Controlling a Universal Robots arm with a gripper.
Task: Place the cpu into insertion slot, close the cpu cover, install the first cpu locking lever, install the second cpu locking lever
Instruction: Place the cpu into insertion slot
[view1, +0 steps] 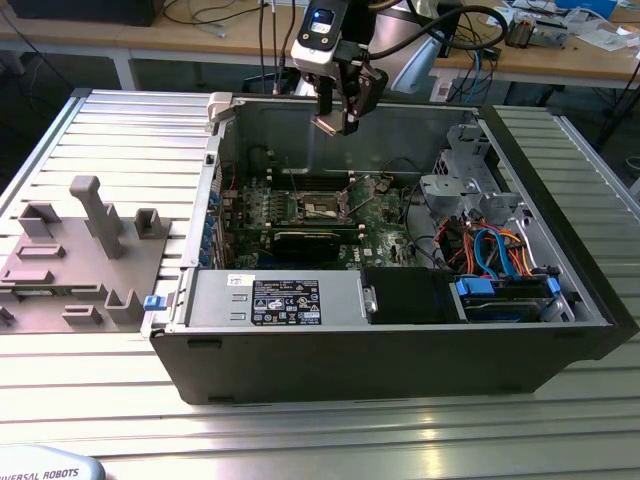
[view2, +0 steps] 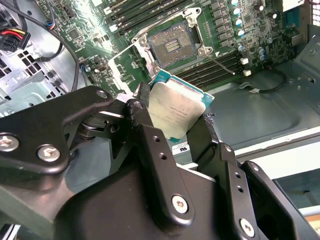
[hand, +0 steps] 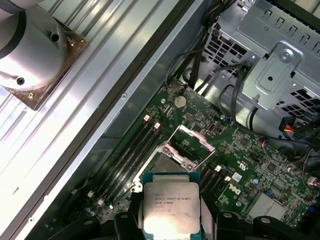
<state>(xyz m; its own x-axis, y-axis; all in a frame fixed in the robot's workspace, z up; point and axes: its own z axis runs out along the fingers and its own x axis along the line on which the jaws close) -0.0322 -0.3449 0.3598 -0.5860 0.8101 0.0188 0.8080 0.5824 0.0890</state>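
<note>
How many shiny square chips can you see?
1. The cpu is held between the jaws of the gripper, in the air and not yet in the insertion slot. Another could be hidden under other parts.

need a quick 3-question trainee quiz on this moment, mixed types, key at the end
1. True or false: the cpu is seated in the insertion slot.
2. The hand is: A) open, B) shut on the cpu, C) shut on a cable.
3. Fill in: the cpu cover stands ___ (open/closed).
Key: 1 false, the hand holds it clear of the slot; 2 B; 3 open.
</note>
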